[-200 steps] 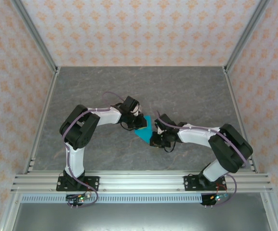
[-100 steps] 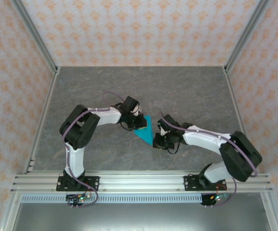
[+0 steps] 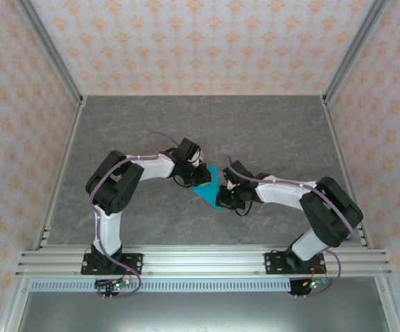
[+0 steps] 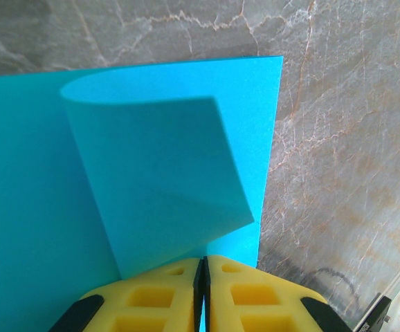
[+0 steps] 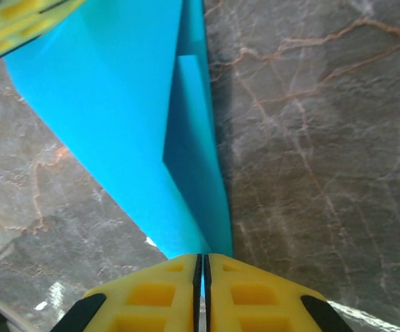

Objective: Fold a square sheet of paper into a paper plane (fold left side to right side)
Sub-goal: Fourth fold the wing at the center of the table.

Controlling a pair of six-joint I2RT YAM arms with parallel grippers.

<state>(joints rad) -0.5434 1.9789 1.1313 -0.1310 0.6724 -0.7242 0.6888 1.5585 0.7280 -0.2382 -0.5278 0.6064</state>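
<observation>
Counter: I've got it carrying the sheet, both arms reaching in from the near edge.
Sheet of paper: near the counter's middle, between my two arms, one corner pointing at the near edge.
Left jaws: at the sheet's far-left side, touching it. On the left wrist view, a flap curls up off the flat layer and runs in between them.
Right jaws: at the sheet's near-right corner, touching it. On the right wrist view, layers overlap along the edge leading to them.
</observation>
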